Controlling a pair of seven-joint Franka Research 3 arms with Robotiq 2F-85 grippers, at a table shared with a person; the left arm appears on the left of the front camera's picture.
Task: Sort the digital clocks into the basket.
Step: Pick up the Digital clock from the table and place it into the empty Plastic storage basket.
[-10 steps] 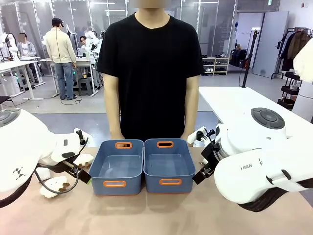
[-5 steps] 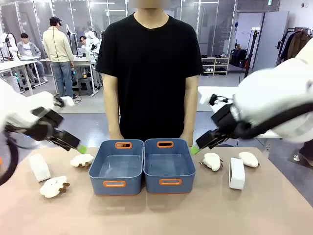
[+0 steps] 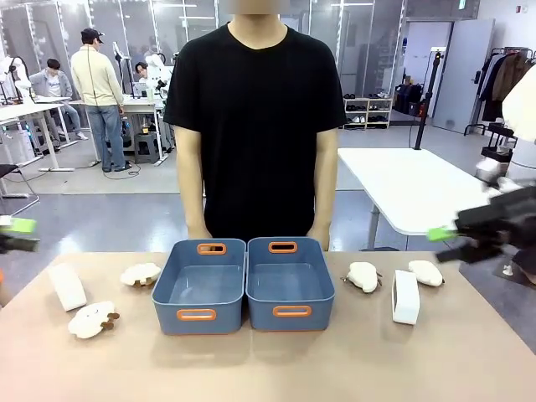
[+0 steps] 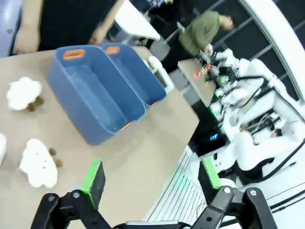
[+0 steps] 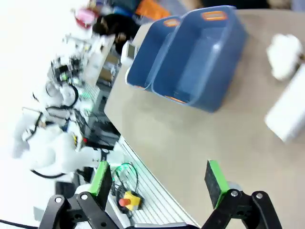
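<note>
Two white digital clocks lie on the table: one [image 3: 67, 286] at the far left, the other [image 3: 405, 296] on the right. Between them stand two blue-grey baskets, left [image 3: 165, 280] and right [image 3: 322, 311], both with nothing in them. My left gripper [image 3: 18, 234] hangs open at the picture's left edge, above and left of the left clock. My right gripper [image 3: 444, 243] is open above the table's right end, past the right clock. In the left wrist view my left gripper [image 4: 151, 176] stands open with the baskets [image 4: 95, 100] ahead. My right gripper [image 5: 157, 181] is open, with the right clock [image 5: 289, 114] ahead.
Several fluffy white plush toys lie about: two [image 3: 140, 274] [image 3: 92, 319] left of the baskets, two [image 3: 363, 275] [image 3: 425, 272] to their right. A person in a black shirt [image 3: 260, 126] stands at the far edge behind the baskets, hands low.
Both arms have swung up and outward from beside the baskets to the picture's edges, uncovering the clocks and plush toys. Nothing on the table has moved.
</note>
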